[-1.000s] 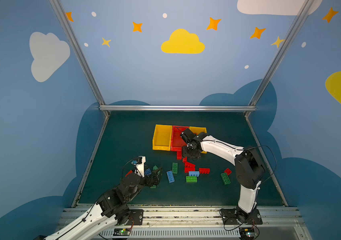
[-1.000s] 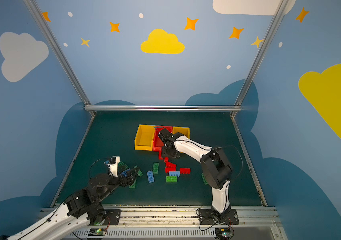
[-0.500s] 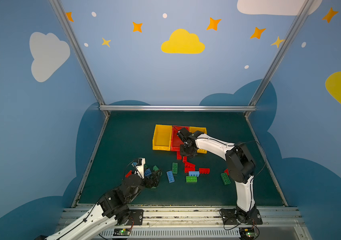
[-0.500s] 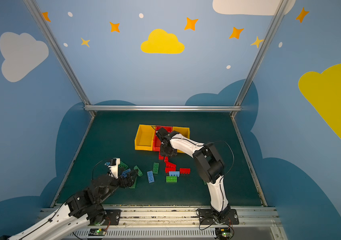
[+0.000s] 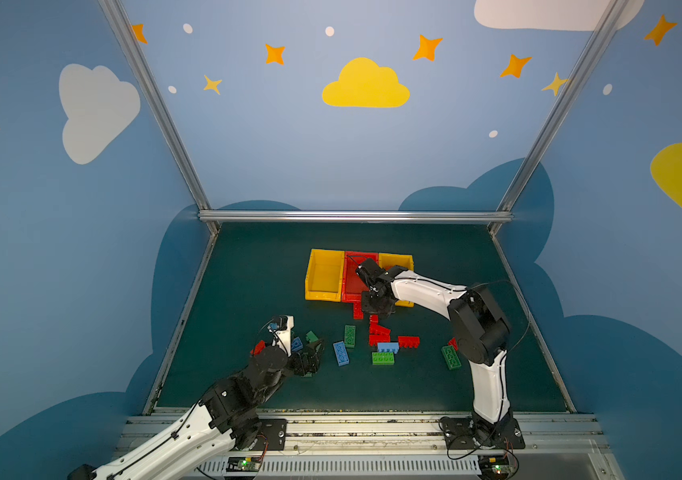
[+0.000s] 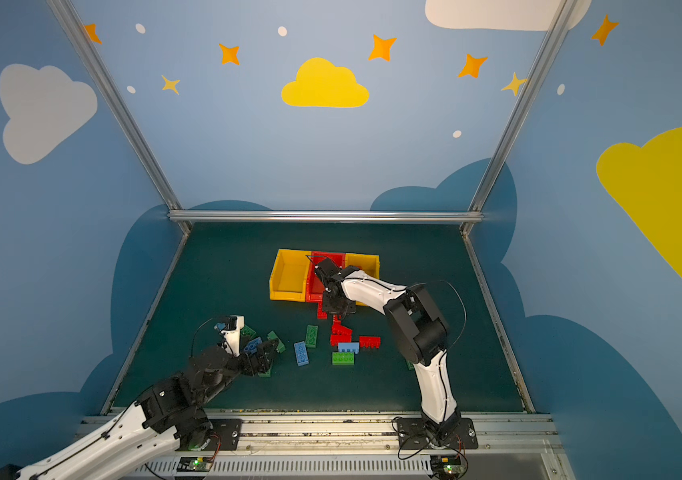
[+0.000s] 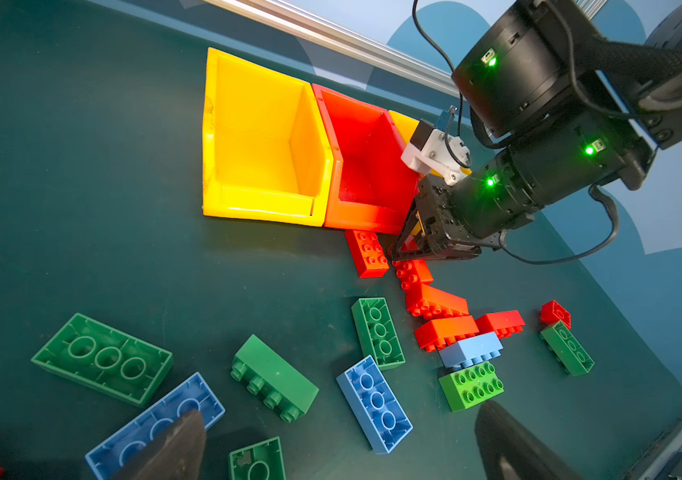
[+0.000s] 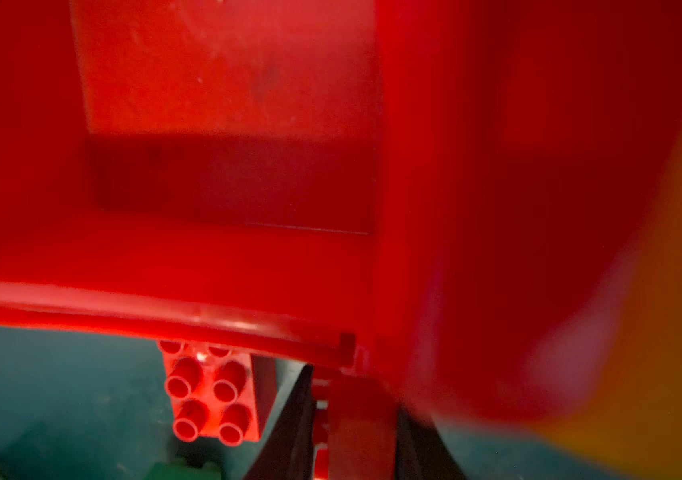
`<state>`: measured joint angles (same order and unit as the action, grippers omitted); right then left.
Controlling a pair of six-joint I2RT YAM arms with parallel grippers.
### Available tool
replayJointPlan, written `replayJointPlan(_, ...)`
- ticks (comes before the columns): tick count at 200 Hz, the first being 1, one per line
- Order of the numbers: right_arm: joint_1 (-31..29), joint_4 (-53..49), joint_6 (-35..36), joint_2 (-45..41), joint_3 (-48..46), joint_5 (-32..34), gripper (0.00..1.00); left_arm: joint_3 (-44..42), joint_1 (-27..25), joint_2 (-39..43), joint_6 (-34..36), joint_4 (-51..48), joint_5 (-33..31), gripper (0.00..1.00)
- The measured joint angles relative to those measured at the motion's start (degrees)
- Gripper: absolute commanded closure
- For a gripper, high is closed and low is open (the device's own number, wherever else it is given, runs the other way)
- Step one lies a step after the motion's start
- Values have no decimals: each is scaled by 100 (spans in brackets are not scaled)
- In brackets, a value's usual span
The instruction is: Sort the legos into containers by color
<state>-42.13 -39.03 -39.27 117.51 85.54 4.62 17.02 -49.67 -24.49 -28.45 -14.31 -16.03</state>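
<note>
Our right hand [image 5: 377, 311] grips a red brick [image 8: 358, 424] at six o'clock of the red bin [image 5: 352, 278]; our left hand [image 5: 312, 353] hovers wide open above the surface [image 5: 268, 270].

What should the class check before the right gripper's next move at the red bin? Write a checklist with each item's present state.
1. Right gripper shut on a red brick: ok.
2. Red bin has room inside: ok.
3. Held brick raised above the bin's front rim: not ok, it sits below it.
4. Neighbouring red brick untouched by the gripper: cannot tell.
5. Left gripper open and far from the red bin: ok.
</note>
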Motion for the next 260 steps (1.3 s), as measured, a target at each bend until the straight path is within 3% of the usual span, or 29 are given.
replayJointPlan(76,15,-188,28,-529,-190,-4,84,7,0,-83,81,149,-35,0)
replayJointPlan(126,310,-442,326,-1080,247,162,83,188,0,-603,184,382,-24,0)
replayJointPlan(178,1224,-542,837,-826,986,323,82,361,0,-2081,203,1447,61,0)
replayJointPlan(228,1794,-557,1281,166,1661,376,81,1517,0,-3888,317,1753,96,0)
replayJointPlan(245,1788,-568,1405,437,1873,415,76,1722,11,-4234,411,1928,190,0)
replayJointPlan(260,1775,-588,1475,566,2006,459,54,1838,35,-4533,446,2039,297,0)
